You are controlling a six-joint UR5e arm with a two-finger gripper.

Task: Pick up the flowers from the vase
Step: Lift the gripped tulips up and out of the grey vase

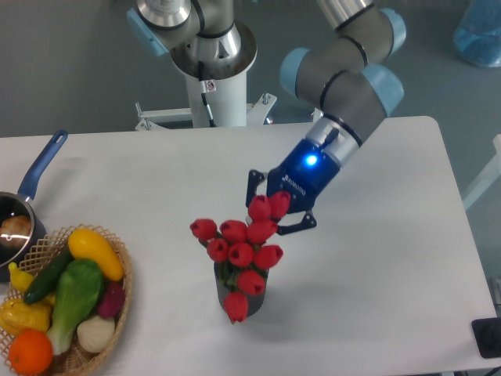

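Note:
The flowers (241,252), a bunch of red tulip buds with green stems, stand in the dark grey vase (260,300) on the white table, just in front of centre. The buds hide most of the vase. One bud droops over its front rim. My gripper (275,207) reaches in from the upper right and is shut on the stems under the buds, its blue light glowing. The stems still run down into the vase mouth.
A wicker basket (119,252) of toy vegetables and fruit sits at the front left. Behind it is a blue-handled saucepan (41,168). The arm's white base column (213,86) rises at the back edge. A dark object (487,337) shows at the front right corner.

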